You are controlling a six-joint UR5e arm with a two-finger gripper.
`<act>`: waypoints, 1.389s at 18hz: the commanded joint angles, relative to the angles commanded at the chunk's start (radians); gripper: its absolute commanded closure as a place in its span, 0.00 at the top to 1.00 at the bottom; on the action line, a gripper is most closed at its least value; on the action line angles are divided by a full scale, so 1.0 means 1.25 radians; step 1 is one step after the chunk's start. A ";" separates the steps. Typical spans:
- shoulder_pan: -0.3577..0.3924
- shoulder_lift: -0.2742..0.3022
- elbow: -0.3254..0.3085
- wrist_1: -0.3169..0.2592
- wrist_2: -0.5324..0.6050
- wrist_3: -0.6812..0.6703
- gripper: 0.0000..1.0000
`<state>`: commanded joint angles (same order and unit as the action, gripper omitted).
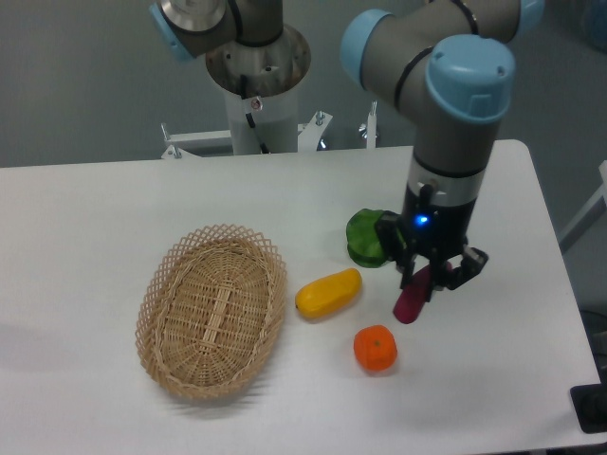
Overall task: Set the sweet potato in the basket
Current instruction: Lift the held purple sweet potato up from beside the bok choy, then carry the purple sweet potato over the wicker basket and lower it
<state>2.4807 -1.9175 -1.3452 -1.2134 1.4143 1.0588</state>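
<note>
The gripper point(429, 277) was clamped on the sweet potato point(411, 301), which hung tilted from its fingers just above the table point(95, 209), right of the basket point(211, 310), beside the orange fruit point(375, 348).

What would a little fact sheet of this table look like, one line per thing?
basket: woven, oval, nothing inside, at the left of the table
sweet potato: purple, gripped in the tool, hanging tilted just above the table
tool: shut on the sweet potato, pointing down
yellow vegetable: lying between basket and sweet potato
orange: on the table, below the sweet potato
green vegetable: behind the tool, partly hidden
task state: sweet potato not yet in basket
</note>
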 joint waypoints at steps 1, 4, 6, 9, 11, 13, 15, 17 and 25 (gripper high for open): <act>-0.024 0.000 -0.010 0.006 0.001 -0.032 0.19; -0.091 0.006 -0.058 0.036 0.006 -0.118 0.18; -0.135 0.014 -0.098 0.054 0.018 -0.175 0.18; -0.200 0.026 -0.168 0.097 0.064 -0.243 0.19; -0.243 0.026 -0.235 0.149 0.120 -0.251 0.19; -0.286 0.026 -0.303 0.218 0.175 -0.246 0.19; -0.306 0.025 -0.347 0.275 0.193 -0.240 0.19; -0.309 0.017 -0.366 0.285 0.196 -0.234 0.19; -0.355 -0.021 -0.406 0.288 0.250 -0.197 0.19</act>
<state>2.0372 -1.9435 -1.8530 -0.8529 1.7272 0.8130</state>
